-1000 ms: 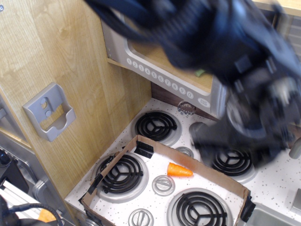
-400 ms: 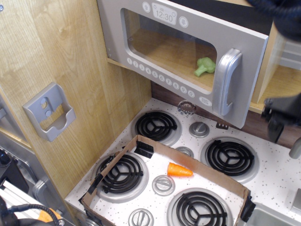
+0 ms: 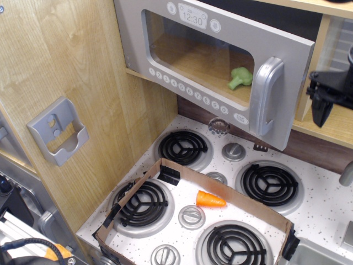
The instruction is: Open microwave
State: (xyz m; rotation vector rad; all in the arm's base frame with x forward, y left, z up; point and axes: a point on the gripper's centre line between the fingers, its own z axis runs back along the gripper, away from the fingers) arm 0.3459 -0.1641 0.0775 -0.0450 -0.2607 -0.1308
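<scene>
We are holding our gripper [image 3: 325,105], its opening unreadable here, right of the handle [image 3: 263,96], risking shoving the microwave door [image 3: 215,61] shut.

Matte black hand [image 3: 330,94]; angular, blocky plastic parts

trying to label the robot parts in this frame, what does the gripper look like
Only a small part shows at the right edge: the matte black gripper, made of angular, blocky plastic or metal pieces with hard edges and a downward-pointing finger. No markings, labels, cables or coloured parts are visible on it. The rest of the arm is out of frame, so its look cannot be described.
</scene>
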